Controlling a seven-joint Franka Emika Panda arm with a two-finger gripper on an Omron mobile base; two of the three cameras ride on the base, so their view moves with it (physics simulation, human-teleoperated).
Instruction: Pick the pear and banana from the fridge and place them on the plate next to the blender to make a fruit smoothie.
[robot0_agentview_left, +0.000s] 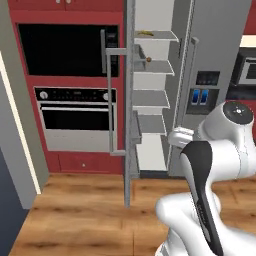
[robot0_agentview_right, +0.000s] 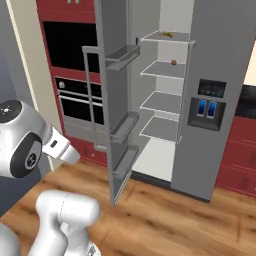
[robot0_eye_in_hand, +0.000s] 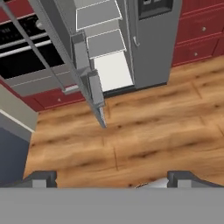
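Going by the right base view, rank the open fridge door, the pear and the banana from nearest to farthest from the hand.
1. Open fridge door, swung out toward the robot, left of the shelves.
2. Pear, on the second shelf from the top.
3. Banana, on the top shelf, highest and deepest.

Glossy white rounded arm (robot0_agentview_left: 220, 150), black inset strip, dark grey joint cap, seemingly dark fingers (robot0_eye_in_hand: 183, 178)

the 2 base views look forward from behind the arm, left and right, at the open fridge (robot0_agentview_left: 200, 75) (robot0_agentview_right: 220, 100) and oven (robot0_agentview_left: 75, 117) (robot0_agentview_right: 80, 105). the hand view tilts down at the wood floor (robot0_eye_in_hand: 144, 135) and the fridge's foot.
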